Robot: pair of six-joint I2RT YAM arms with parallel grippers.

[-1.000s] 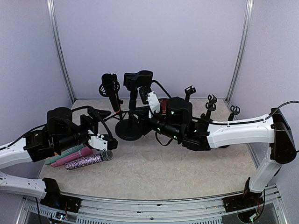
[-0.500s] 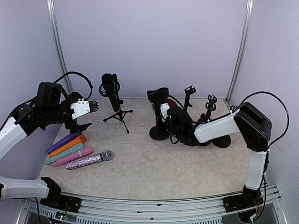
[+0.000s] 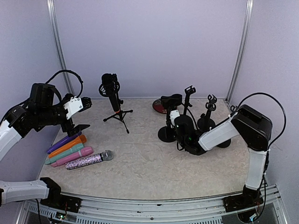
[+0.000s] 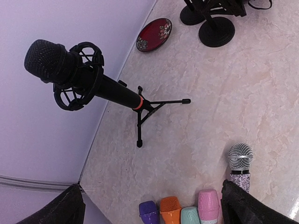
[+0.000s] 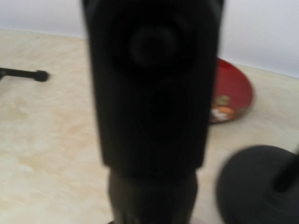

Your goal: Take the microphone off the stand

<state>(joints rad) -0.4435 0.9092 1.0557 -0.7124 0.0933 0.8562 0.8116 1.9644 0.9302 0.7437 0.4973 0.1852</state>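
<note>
The black microphone (image 3: pixel 111 89) sits tilted in a shock mount on a small tripod stand (image 3: pixel 119 115) at the back left. In the left wrist view the microphone (image 4: pixel 88 84) and its tripod stand (image 4: pixel 145 108) lie well ahead of my left gripper (image 4: pixel 154 212). That left gripper (image 3: pixel 83 115) hangs open and empty, left of the tripod. My right gripper (image 3: pixel 175 122) is low at the centre right, shut on the pole of an empty round-base stand (image 3: pixel 167 133). This stand (image 5: pixel 152 93) fills the right wrist view as a black blur.
Several coloured microphones (image 3: pixel 67 147) and a glitter one (image 3: pixel 88 160) lie at the front left, also in the left wrist view (image 4: pixel 209 205). A red dish (image 3: pixel 159 106) lies at the back. More empty clip stands (image 3: pixel 210 106) crowd the back right beside the right arm.
The right arm has carried the empty round-base stand rightward from beside the tripod. My left arm has lifted up and left, away from the lying microphones, with its jaws open.
</note>
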